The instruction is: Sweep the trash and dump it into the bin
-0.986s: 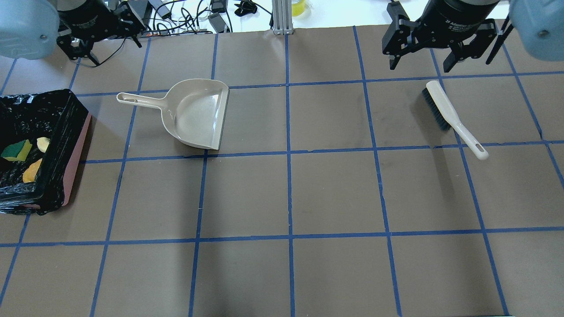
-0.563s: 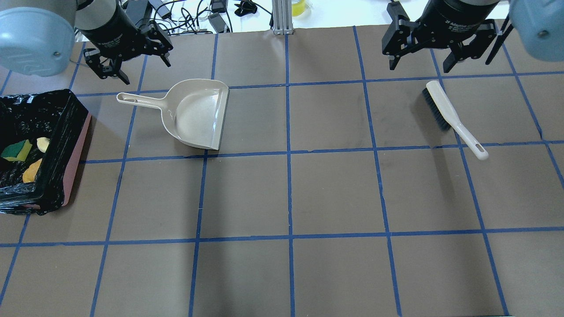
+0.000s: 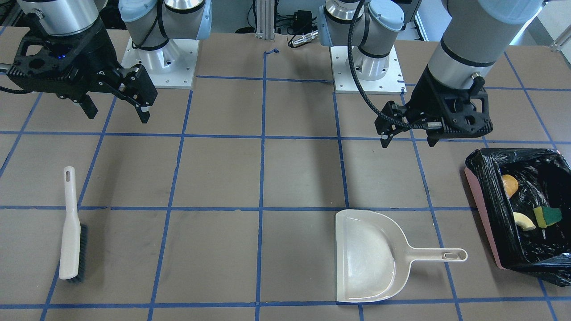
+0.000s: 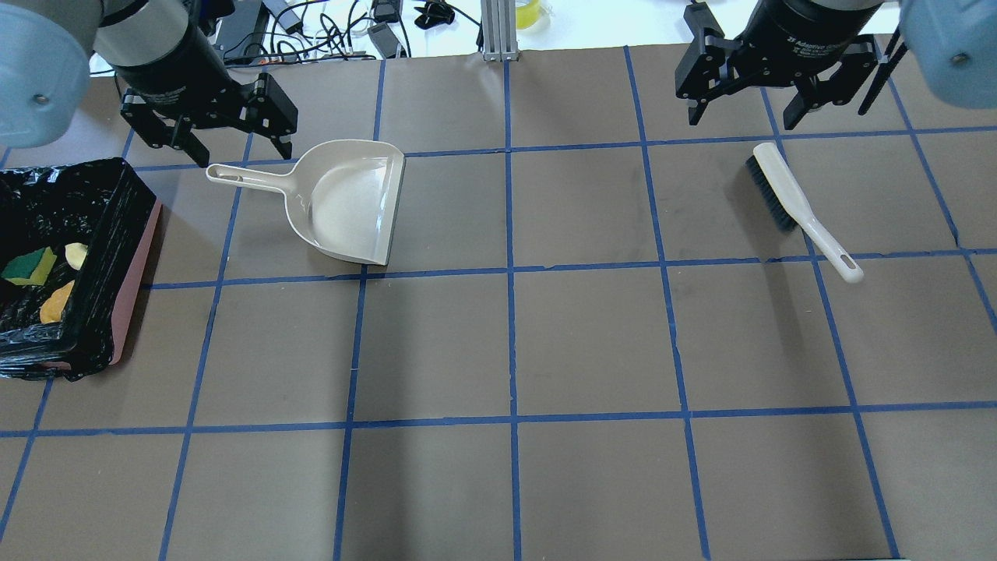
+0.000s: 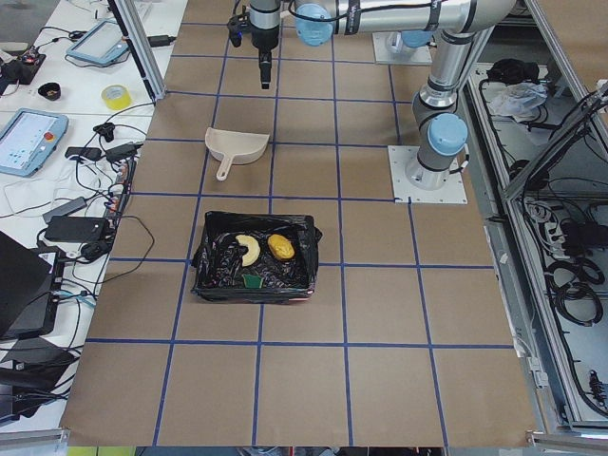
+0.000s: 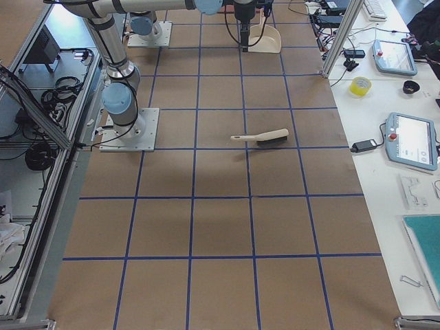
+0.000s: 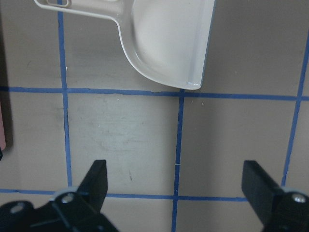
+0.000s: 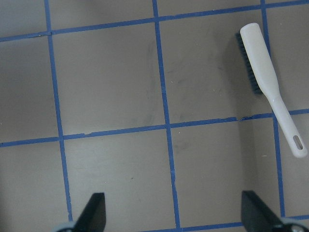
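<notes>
The pink bin (image 4: 137, 265) with its black bag stands at the table's left edge. In it lie the yellow-and-green sponge (image 4: 29, 266), the croissant-like piece (image 4: 75, 255) and the amber lump (image 4: 56, 304). All three also show in the front view: the lump (image 3: 509, 184), the croissant-like piece (image 3: 523, 220) and the sponge (image 3: 548, 216). My left gripper (image 4: 240, 154) is open and empty, hovering above the table just behind the beige dustpan's (image 4: 350, 202) handle. My right gripper (image 4: 740, 119) is open and empty, above and behind the brush (image 4: 779, 187).
The dustpan (image 3: 366, 256) lies empty, its mouth towards the table's middle. The white brush (image 3: 70, 227) with dark bristles lies flat at the right. Cables and small devices lie beyond the table's far edge (image 4: 327, 31). Blue tape lines grid the brown table.
My left gripper has moved right and towards the dustpan's handle, still open. The right arm, dustpan, brush and bin have not moved.
</notes>
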Controlling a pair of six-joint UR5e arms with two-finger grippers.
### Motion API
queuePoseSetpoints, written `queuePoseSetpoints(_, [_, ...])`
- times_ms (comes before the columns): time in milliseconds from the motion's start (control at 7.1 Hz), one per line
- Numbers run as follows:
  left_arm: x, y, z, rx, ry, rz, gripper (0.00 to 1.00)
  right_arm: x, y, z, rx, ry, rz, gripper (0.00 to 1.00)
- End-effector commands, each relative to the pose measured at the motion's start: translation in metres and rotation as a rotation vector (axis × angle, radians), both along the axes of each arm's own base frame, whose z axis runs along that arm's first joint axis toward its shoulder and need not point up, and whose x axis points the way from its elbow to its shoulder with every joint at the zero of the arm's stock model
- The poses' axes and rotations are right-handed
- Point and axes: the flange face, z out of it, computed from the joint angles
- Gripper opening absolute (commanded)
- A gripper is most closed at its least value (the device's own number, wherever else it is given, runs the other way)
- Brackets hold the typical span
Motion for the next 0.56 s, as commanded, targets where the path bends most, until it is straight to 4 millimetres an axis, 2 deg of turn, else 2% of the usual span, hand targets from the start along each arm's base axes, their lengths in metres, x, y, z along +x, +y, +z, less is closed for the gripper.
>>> queuePoseSetpoints(0, [0.0013,0.0094,0.0028,0.036,-0.020,-0.035,1.00,0.0000,0.0000,-0.0001,0.000,0.000,0.000,1.00])
queuePoseSetpoints(141, [0.0009,0.0105,-0.0020,0.048,-0.016,-0.035,1.00,0.0000,0.0000,-0.0001,0.000,0.000,0.000,1.00])
queuePoseSetpoints(423, [-0.0003,0.0115,0.0025,0.044,-0.004,-0.032,1.00,0.0000,0.0000,-0.0001,0.000,0.000,0.000,1.00])
